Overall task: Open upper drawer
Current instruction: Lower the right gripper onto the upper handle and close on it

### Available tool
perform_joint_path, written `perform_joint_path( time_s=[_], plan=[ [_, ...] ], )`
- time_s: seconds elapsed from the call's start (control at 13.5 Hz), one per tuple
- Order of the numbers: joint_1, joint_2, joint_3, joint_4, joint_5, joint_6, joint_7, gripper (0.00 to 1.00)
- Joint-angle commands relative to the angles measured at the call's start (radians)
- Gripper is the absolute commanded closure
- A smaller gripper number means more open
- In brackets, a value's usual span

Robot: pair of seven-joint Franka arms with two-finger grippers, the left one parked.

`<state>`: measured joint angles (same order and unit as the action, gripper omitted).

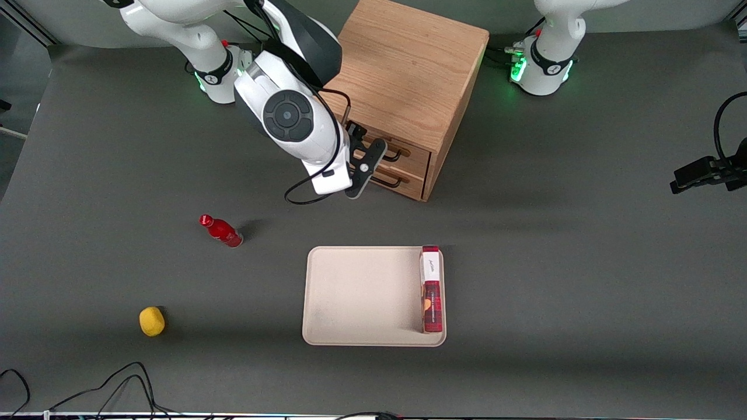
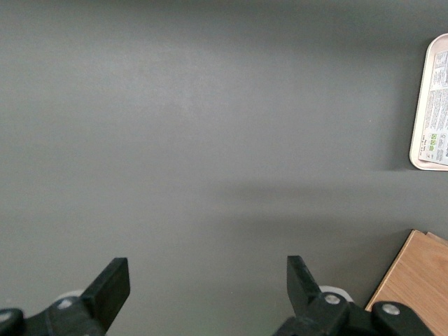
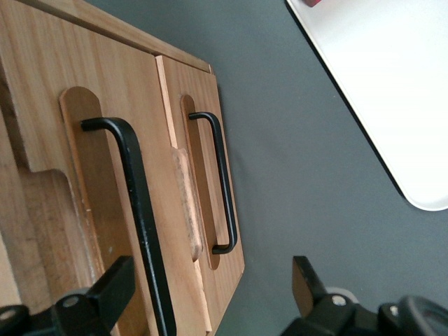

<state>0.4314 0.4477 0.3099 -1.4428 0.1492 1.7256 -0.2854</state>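
The light oak cabinet (image 1: 408,76) stands on the dark grey tabletop (image 1: 583,262), with its two drawer fronts facing the working arm's gripper. The upper drawer (image 1: 415,153), a light oak front with a black wire bar handle (image 1: 394,155), sits flush in the cabinet, closed, directly above the matching lower drawer (image 1: 408,182).

The black two-finger gripper (image 1: 366,164) hangs right in front of the drawer fronts, level with them and close to the handle ends. From the wrist camera its fingers (image 3: 112,290) stand wide apart, and the upper drawer's handle (image 3: 140,217) runs just by one finger, with nothing clamped. I cannot tell whether that finger touches the bar. The lower drawer's handle (image 3: 220,182) lies between the two fingers, apart from both.

Nearer the front camera than the cabinet lies a cream rectangular tray (image 1: 362,294), with a red and white carton (image 1: 431,289) lying in it along one edge. Toward the working arm's end of the tabletop stand a small red bottle (image 1: 222,231) and, nearer the camera, a yellow rounded object (image 1: 152,321).
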Motion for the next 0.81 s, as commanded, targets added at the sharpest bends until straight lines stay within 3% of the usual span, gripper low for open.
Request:
perform_joint_path(
  time_s=[0.0,0.74],
  plan=[
    [0.009,0.017,-0.002,0.024,0.023,0.008,-0.029,0.00],
    [0.009,0.017,0.020,-0.027,0.012,0.058,-0.031,0.00]
  ],
)
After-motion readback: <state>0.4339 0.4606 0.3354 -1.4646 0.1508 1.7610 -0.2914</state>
